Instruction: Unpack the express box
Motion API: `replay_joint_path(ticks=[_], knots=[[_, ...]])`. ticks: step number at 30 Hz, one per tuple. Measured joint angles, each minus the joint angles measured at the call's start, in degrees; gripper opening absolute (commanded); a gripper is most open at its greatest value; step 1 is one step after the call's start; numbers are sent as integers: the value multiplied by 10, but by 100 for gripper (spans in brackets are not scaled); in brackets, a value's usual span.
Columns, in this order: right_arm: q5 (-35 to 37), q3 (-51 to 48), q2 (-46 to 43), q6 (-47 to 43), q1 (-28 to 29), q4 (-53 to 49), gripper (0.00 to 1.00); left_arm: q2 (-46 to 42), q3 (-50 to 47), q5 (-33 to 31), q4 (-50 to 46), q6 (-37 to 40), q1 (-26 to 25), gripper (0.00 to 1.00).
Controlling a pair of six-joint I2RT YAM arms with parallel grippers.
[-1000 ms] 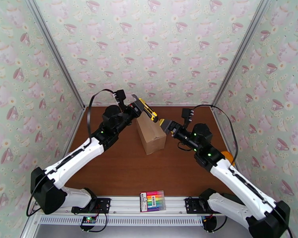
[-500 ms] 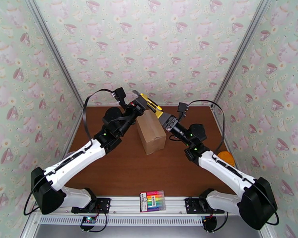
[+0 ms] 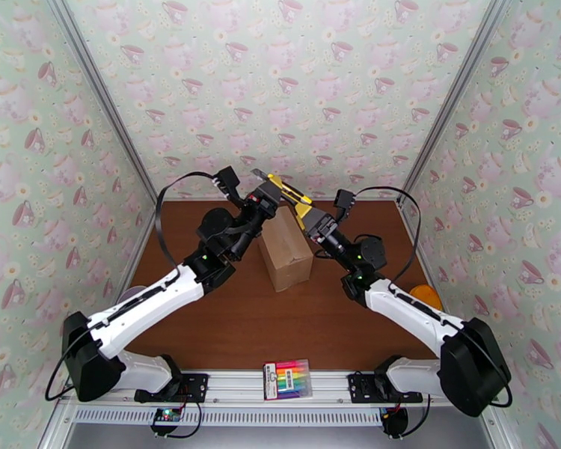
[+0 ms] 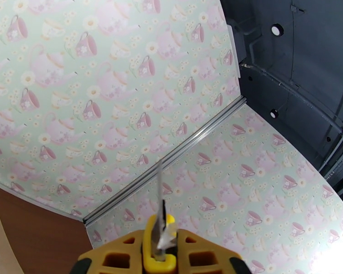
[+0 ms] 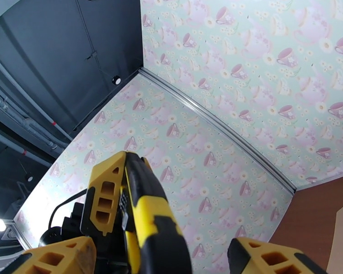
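Express box (image 3: 284, 252): on desk (image 3: 235, 331), flaps shut, seemingly uncut; cutting and unpacking all to do. Utility knife (image 3: 285, 191): above box's far end, clamped in left claw (image 3: 267, 194). Right claw (image 3: 308, 216): at box's far right corner, jaws apart around knife handle

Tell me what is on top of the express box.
No loose item lies on the express box. Over its far end the left claw holds a yellow utility knife; whether it touches the cardboard is hidden beneath them.
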Motion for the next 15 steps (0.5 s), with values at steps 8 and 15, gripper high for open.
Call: replay_joint_path(ticks=[8, 15], knots=[[2, 29, 33, 19, 0, 43, 66, 9, -8, -12, 14, 0, -9, 0], [2, 42, 56, 34, 0, 69, 53, 9, -15, -23, 25, -1, -10, 0]])
